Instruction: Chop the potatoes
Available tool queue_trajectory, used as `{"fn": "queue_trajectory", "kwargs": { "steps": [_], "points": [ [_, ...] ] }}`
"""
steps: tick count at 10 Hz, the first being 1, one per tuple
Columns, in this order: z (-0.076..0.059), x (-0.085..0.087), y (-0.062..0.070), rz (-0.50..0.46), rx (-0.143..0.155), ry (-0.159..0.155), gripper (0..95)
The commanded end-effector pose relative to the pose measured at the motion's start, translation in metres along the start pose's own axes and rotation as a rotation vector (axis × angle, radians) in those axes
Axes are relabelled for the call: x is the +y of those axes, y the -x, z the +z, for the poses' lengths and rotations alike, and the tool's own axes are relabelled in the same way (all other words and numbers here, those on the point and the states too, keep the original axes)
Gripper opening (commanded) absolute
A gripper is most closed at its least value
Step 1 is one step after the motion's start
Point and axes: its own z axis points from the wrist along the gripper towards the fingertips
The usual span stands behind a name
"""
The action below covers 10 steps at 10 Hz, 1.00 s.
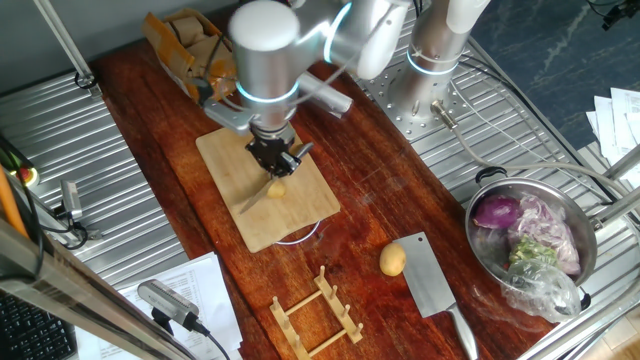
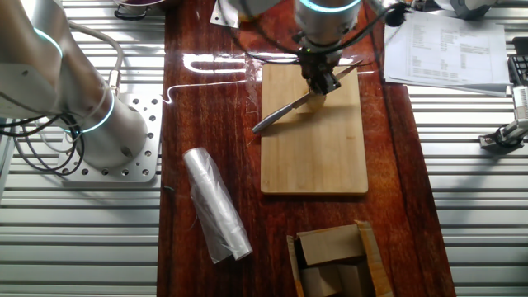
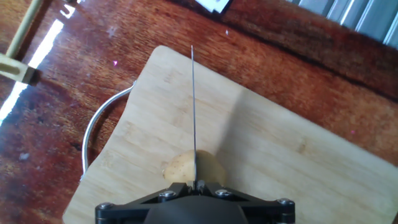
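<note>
A small yellow-tan potato (image 1: 276, 188) (image 2: 316, 101) (image 3: 180, 167) lies on the bamboo cutting board (image 1: 290, 215) (image 2: 313, 157) (image 3: 280, 155). My gripper (image 1: 272, 160) (image 2: 322, 78) (image 3: 196, 185) hangs right over it, shut on a knife (image 1: 255, 197) (image 2: 285, 111) (image 3: 193, 112). In the hand view the thin blade runs edge-on across the potato's middle, its tip reaching toward the board's far edge. A second whole potato (image 1: 392, 260) rests on the wooden table off the board, next to a cleaver (image 1: 430, 280).
A steel bowl (image 1: 585, 225) at the right holds a purple onion and scraps in a bag. A wooden rack (image 1: 315, 315) lies near the front edge. A cardboard box (image 1: 190, 50) (image 2: 334, 264) and a plastic roll (image 2: 216, 205) sit beyond the board. A metal handle is fixed to the board's edge.
</note>
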Motion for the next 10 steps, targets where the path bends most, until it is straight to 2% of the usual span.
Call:
{"fn": "queue_trajectory", "kwargs": {
  "steps": [1,6,10],
  "points": [
    [-0.001,0.000,-0.001,0.033,0.041,0.020,0.0],
    [-0.001,0.000,0.003,0.041,0.056,0.033,0.0],
    [-0.010,0.004,0.001,0.042,0.086,0.033,0.0]
  ]
}}
